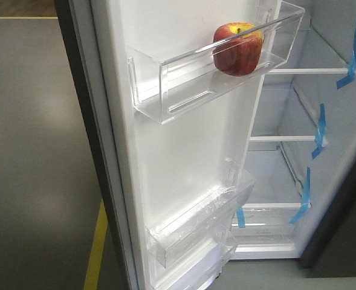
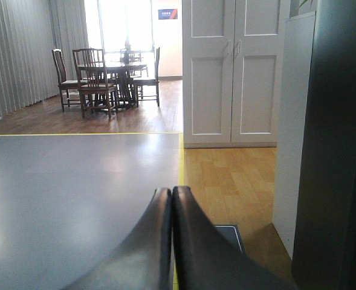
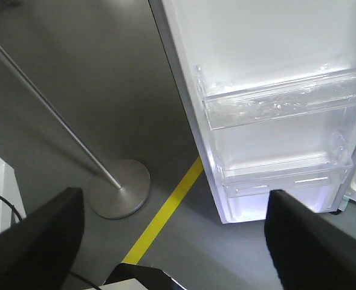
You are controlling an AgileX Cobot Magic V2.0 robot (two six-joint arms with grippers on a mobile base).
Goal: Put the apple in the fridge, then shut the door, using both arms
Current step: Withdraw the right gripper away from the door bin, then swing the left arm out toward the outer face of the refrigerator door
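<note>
A red apple (image 1: 239, 49) with a yellow-green top sits in the upper clear bin (image 1: 184, 78) of the open fridge door (image 1: 184, 157). The fridge (image 1: 298, 145) interior beyond shows white shelves and blue tape strips (image 1: 318, 130). No gripper shows in the front view. In the left wrist view my left gripper (image 2: 171, 194) is shut with nothing in it, facing the room beside the fridge's dark side (image 2: 335, 145). In the right wrist view my right gripper (image 3: 174, 205) hangs open and empty above the floor, near the door's lower bins (image 3: 286, 103).
A metal stand with a round base (image 3: 120, 188) stands on the grey floor left of the door. A yellow floor line (image 3: 165, 211) runs under the door's edge. A white-doored cabinet (image 2: 235, 72) and a dining table with chairs (image 2: 105, 75) lie farther off.
</note>
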